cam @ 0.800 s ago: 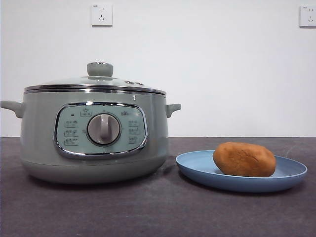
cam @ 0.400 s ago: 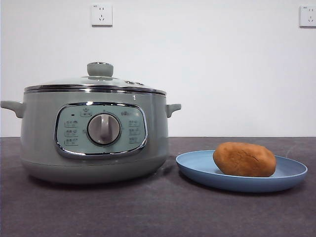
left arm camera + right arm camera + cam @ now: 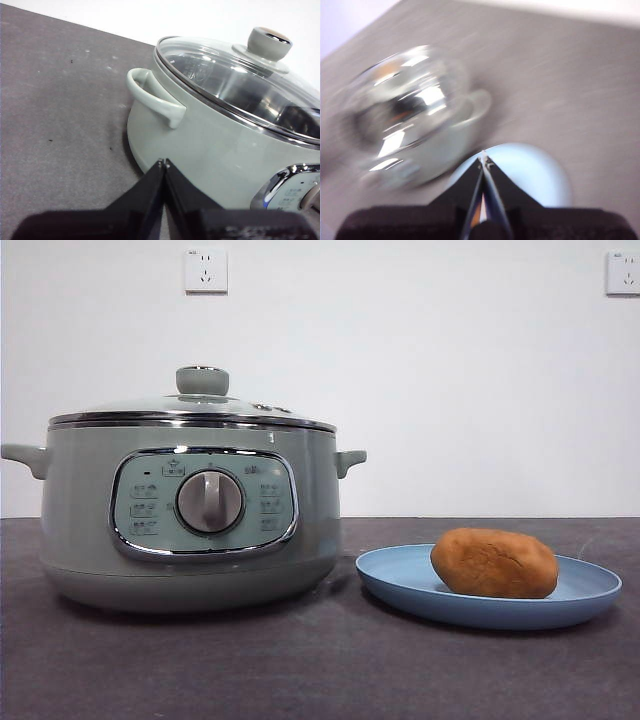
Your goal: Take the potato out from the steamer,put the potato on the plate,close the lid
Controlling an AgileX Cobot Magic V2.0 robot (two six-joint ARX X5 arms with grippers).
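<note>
Wrist views: both pincers (image 3: 163, 162) (image 3: 484, 159) closed (empty).

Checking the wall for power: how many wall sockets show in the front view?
2. One wall socket sits high on the wall above the steamer; the other wall socket is at the picture's upper right edge, partly cut off. Others may lie out of frame.

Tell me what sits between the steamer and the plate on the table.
Nothing: in the front view only a narrow strip of bare dark table separates the steamer from the plate.
</note>
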